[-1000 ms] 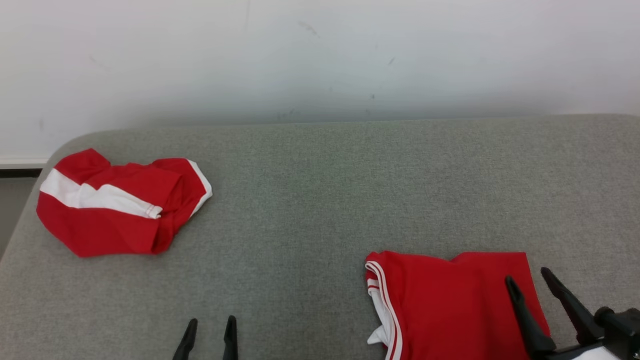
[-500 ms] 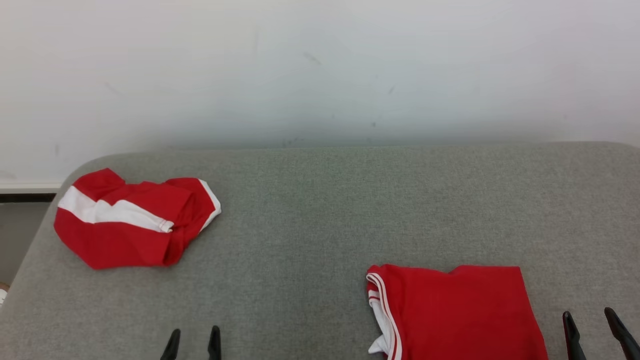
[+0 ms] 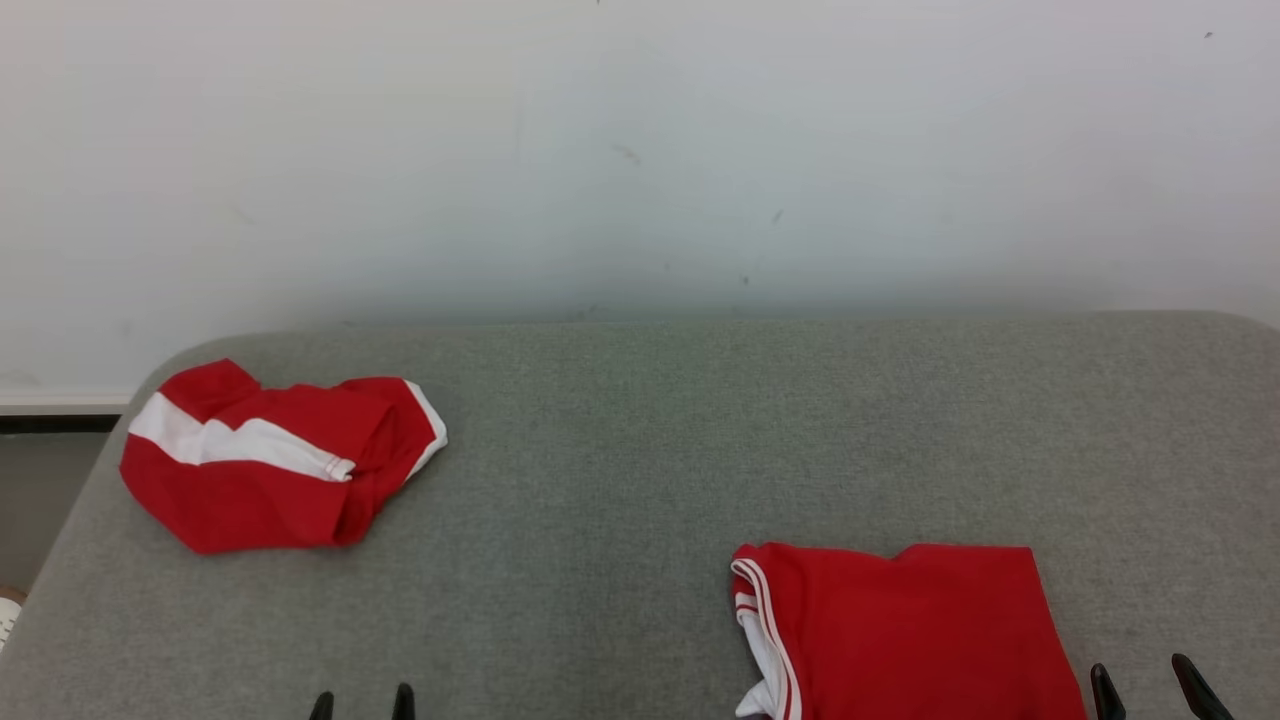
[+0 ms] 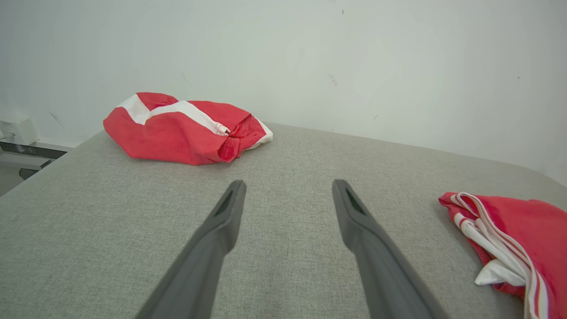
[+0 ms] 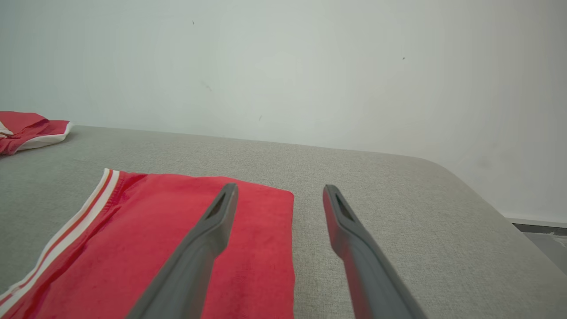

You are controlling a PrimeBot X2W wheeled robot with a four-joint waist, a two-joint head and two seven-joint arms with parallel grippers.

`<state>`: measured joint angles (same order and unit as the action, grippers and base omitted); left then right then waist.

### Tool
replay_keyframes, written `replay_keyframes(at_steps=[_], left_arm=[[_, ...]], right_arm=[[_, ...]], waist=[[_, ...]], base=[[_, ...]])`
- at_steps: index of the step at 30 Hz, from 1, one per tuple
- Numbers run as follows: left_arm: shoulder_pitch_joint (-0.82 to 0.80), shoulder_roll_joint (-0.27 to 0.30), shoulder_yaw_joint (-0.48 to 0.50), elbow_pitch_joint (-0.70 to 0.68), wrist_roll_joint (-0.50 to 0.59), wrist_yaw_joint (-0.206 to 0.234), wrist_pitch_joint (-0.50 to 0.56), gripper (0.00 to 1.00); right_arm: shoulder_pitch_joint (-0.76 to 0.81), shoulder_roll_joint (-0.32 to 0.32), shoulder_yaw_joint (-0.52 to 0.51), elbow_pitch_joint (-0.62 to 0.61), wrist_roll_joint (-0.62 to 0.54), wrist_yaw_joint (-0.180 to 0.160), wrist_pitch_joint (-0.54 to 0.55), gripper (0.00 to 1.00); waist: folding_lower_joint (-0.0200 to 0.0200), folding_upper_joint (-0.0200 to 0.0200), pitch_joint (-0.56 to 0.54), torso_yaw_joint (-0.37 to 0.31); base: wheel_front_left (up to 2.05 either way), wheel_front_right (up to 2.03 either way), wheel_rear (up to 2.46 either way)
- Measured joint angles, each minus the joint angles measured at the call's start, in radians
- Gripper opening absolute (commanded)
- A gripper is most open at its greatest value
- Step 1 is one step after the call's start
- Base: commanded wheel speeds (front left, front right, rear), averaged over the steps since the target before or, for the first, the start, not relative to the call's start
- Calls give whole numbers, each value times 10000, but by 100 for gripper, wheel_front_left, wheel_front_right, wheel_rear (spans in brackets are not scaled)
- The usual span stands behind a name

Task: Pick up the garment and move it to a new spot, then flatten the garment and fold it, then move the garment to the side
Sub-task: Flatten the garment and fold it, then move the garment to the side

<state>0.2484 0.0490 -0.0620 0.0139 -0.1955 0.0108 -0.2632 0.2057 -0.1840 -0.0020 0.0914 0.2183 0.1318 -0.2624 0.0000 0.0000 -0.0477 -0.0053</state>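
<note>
A crumpled red-and-white cloth (image 3: 270, 470) lies at the far left corner of the grey fabric-covered table (image 3: 620, 450), well apart from both grippers. The left wrist view adds a small white box (image 4: 13, 128) at the wall beyond that corner.

The left gripper (image 3: 362, 705) appears in the head view as fingertips at the near edge. Its wrist view shows both fingers spread wide with nothing between them, held low over bare fabric and pointing toward the far edge.

The garment (image 3: 900, 630) lies folded flat at the near edge, right of centre, with white stripes along its left side. The left wrist view shows more plainly the white cloth protruding there.

The right gripper (image 3: 1142, 675) is just beside the garment's right edge, jaws apart and empty. In its wrist view the left finger crosses the garment's far right corner; contact cannot be determined. The right finger is over bare table. That view also takes in the table's rounded right corner.
</note>
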Motion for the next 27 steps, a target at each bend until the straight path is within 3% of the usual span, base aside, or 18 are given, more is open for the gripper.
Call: replay_keyframes(at_steps=[19, 27], left_arm=[[58, 0, -174, -12, -33, 33, 0, 100], [52, -2, -190, -90, -69, 58, 0, 100]], right_arm=[[-221, 31, 52, -56, 309, 0, 0, 100], [-654, -585, 207, 117, 1388, 0, -4, 100]], waist=[[0, 0, 6, 155], [0, 0, 148, 45]], base=[[0, 0, 0], [0, 0, 0]])
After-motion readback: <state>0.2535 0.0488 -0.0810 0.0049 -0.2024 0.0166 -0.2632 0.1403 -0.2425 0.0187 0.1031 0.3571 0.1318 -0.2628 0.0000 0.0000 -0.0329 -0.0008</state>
